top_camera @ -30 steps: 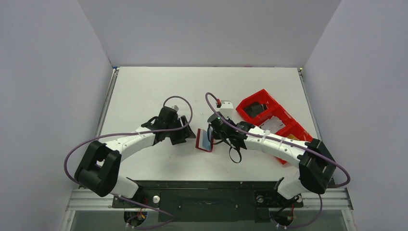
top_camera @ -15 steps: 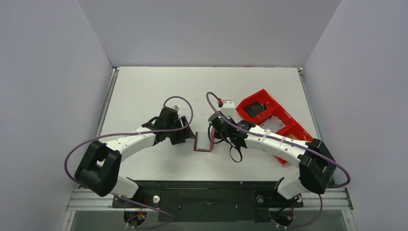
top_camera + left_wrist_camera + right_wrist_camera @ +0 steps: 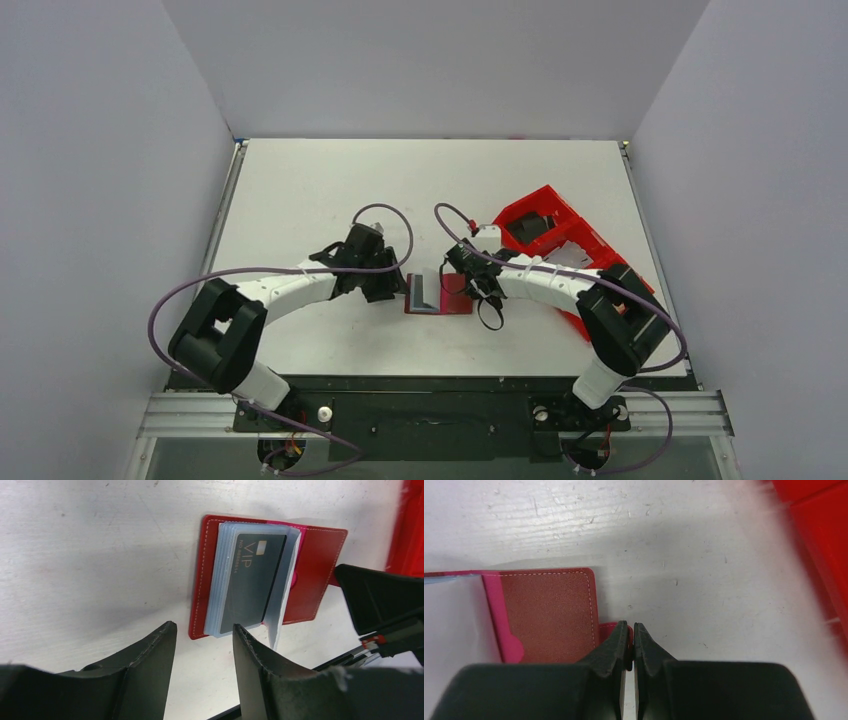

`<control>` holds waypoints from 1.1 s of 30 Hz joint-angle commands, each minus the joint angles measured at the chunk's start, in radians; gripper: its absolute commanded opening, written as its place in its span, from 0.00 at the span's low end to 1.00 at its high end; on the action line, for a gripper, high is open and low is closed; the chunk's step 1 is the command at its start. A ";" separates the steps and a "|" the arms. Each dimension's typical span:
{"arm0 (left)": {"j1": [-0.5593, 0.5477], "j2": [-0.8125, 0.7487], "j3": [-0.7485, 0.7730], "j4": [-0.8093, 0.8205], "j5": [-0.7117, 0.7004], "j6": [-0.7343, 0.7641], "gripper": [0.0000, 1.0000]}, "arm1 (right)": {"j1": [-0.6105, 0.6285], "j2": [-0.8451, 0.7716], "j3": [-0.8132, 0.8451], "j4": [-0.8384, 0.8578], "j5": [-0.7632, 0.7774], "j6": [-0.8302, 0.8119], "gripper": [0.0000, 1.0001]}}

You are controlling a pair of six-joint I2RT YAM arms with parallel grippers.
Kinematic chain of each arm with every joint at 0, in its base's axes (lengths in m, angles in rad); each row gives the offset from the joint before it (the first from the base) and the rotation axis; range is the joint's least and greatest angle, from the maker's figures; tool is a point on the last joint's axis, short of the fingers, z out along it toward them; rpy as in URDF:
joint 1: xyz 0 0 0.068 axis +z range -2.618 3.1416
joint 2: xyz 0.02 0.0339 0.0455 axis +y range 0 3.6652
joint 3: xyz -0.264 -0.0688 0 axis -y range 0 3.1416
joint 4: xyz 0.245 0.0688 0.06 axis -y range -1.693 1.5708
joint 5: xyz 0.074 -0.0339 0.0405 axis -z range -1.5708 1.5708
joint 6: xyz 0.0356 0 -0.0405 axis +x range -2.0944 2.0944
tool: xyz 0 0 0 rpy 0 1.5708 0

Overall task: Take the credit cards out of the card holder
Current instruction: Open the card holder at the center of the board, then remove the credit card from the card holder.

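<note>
white-and-black arms (image 3: 290, 290), purple cables (image 3: 230, 272)

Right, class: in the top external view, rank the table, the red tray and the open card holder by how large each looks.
1. table: largest by far.
2. red tray: clearly smaller than the table.
3. card holder: smallest, even lying open.

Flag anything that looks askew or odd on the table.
One clear sleeve of the open card holder sticks up instead of lying flat, beside the dark VIP card. The red tray sits askew on the right.
</note>
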 commanded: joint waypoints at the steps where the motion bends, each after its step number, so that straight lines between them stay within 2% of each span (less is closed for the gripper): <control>1: -0.027 0.026 0.070 0.003 -0.027 0.013 0.42 | 0.012 0.031 -0.008 0.030 0.002 0.000 0.00; 17: -0.095 0.145 0.190 -0.012 -0.042 0.022 0.34 | 0.015 0.050 -0.021 0.140 -0.049 -0.010 0.00; 27: -0.137 0.214 0.256 0.006 -0.006 0.000 0.33 | 0.005 0.007 -0.045 0.187 -0.100 -0.005 0.00; 29: -0.144 0.228 0.268 0.012 -0.001 -0.008 0.33 | -0.002 -0.035 -0.066 0.211 -0.126 0.000 0.07; 32: -0.155 0.245 0.285 0.022 0.006 -0.023 0.33 | -0.007 -0.095 -0.079 0.224 -0.146 0.005 0.29; 33: -0.158 0.255 0.289 0.025 0.010 -0.027 0.33 | -0.008 -0.125 -0.082 0.224 -0.153 0.006 0.33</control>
